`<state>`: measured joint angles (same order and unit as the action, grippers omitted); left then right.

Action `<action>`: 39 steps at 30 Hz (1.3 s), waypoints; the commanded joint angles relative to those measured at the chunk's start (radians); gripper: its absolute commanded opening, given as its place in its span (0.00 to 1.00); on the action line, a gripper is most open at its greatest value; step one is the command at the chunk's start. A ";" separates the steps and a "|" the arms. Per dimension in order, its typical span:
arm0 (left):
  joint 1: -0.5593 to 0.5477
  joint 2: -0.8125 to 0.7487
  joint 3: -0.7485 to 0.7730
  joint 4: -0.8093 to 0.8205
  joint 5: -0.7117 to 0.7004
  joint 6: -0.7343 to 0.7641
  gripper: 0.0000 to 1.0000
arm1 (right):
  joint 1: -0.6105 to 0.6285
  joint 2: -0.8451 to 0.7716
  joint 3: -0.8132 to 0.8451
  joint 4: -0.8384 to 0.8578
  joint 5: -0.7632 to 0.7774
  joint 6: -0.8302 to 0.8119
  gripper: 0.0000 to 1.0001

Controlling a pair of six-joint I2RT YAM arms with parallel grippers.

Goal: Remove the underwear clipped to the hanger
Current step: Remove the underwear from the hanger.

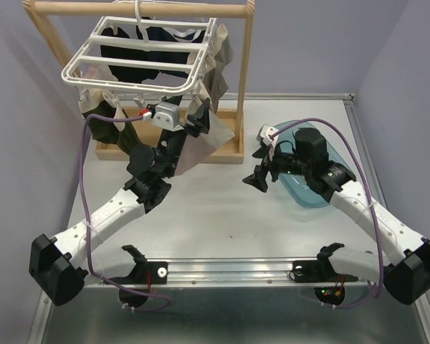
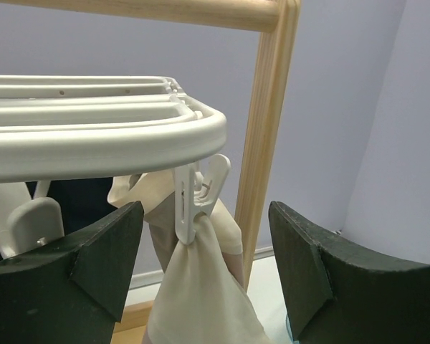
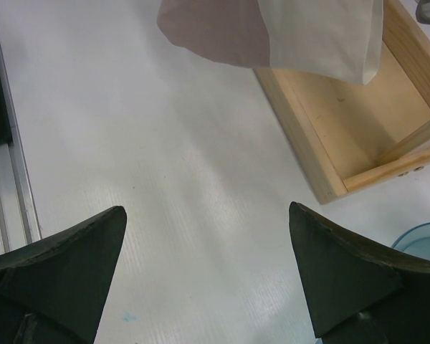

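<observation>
Against lilac walls, cream underwear [image 2: 201, 301] is being held by a clip [image 2: 190, 208] at the corner of the hanger [image 2: 93, 147], between the parted jaws of the left claw [image 2: 204, 244], the right claw [image 3: 208, 272] being held apart over the surface [image 3: 165, 179]; a tug against the biting clip could leave the hanger being dragged off its wooden rail [image 2: 165, 11].

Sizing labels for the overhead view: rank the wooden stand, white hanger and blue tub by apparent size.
1. Wooden stand.
2. White hanger; it hangs nearer the camera, so true size is unsure.
3. Blue tub, partly covered.
</observation>
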<state>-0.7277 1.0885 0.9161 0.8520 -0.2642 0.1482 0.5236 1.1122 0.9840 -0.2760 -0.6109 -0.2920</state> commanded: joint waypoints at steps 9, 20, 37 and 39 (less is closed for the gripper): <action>-0.033 0.073 0.046 0.203 -0.124 0.102 0.78 | -0.005 -0.043 -0.016 0.052 -0.027 0.008 1.00; -0.035 0.113 0.102 0.229 -0.135 0.142 0.72 | -0.005 -0.049 -0.018 0.052 -0.032 0.010 1.00; -0.035 0.117 0.138 0.216 -0.138 0.182 0.45 | -0.005 -0.051 -0.018 0.052 -0.033 0.010 1.00; -0.033 0.114 0.135 0.213 -0.133 0.182 0.32 | -0.007 -0.051 -0.019 0.052 -0.033 0.008 1.00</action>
<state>-0.7578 1.2144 0.9993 1.0065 -0.3943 0.3130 0.5236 1.0859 0.9817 -0.2756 -0.6266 -0.2890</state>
